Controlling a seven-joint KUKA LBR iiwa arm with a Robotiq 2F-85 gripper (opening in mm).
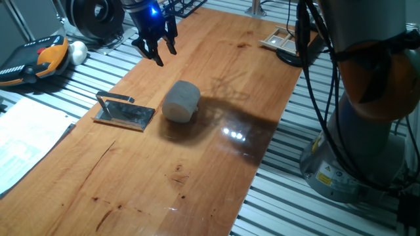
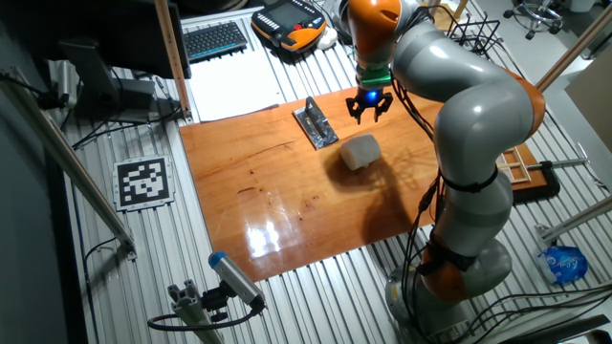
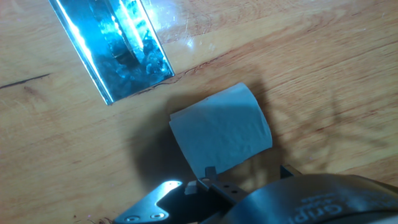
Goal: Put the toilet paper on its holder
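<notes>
Toilet paper (image 1: 181, 101) lies on its side on table (image 1: 197, 170), just beside holder (image 1: 125, 113), not touching. Gripper (image 1: 155, 46) hangs above table, behind both.

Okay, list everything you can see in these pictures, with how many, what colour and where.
toilet paper: one, white, lying on its side mid-board
holder: one, shiny grey metal, beside the roll
wooden board: one, brown, on the slatted table
teach pendant: one, orange and black, off the board
white ball: one, by the pendant
keyboard: one, black
wooden tray: one, pale, board's far corner
marker tag: one, black-and-white
hand: one, black, above the board, empty
</notes>
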